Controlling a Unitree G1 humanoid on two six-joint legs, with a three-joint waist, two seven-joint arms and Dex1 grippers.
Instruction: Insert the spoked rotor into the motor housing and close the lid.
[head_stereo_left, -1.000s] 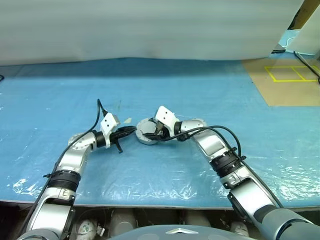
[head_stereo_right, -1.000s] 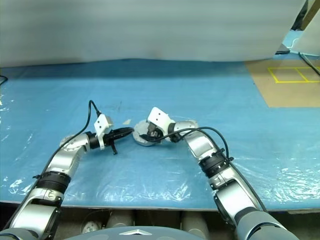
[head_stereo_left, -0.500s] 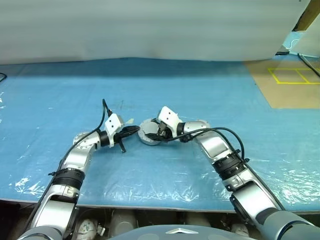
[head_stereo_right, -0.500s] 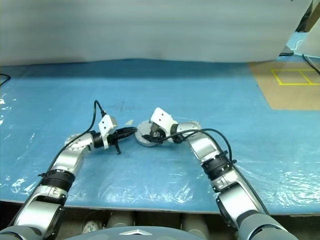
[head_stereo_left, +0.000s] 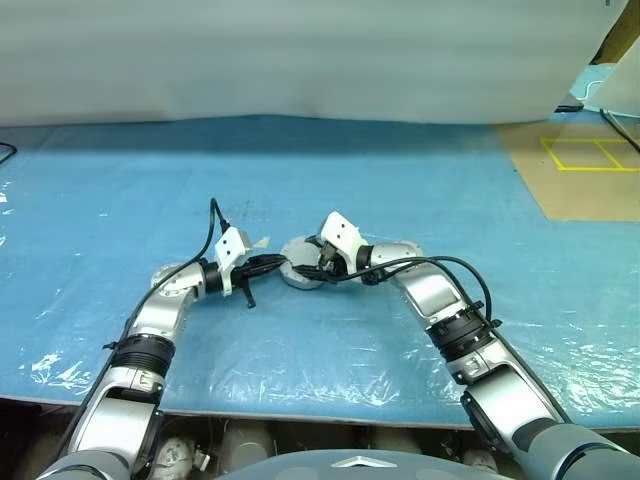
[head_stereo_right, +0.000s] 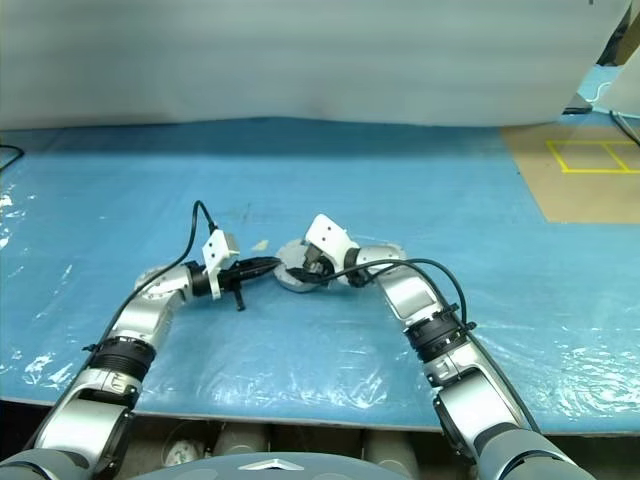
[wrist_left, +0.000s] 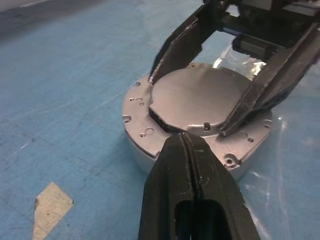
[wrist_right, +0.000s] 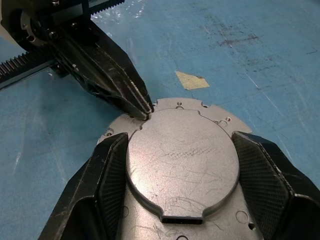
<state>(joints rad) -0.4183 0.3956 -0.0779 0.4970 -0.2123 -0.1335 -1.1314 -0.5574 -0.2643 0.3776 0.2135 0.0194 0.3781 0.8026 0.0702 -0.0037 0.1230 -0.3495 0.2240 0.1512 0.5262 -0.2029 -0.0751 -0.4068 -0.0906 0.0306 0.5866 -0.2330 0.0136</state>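
The silver-grey motor housing (wrist_left: 145, 145) sits on the blue table cover at centre. The thin round lid (wrist_right: 182, 160) lies on top of it, and a dark gap shows under its edge on the left gripper's side. My right gripper (wrist_right: 181, 137) spans the lid, with one finger (wrist_right: 107, 185) pressed against each side. From the left, my shut left gripper (wrist_left: 184, 137) touches its tip to the lid's edge. The spoked rotor is hidden.
A beige tape scrap (wrist_right: 192, 80) is stuck to the cover just beyond the housing. A brown board with yellow lines (head_stereo_left: 580, 170) is at the far right. The table's front edge (head_stereo_left: 320, 410) runs close below.
My left gripper has edged a little to the right and swung toward the housing, staying shut. The right gripper has kept its place on the lid. The camera has shifted slightly.
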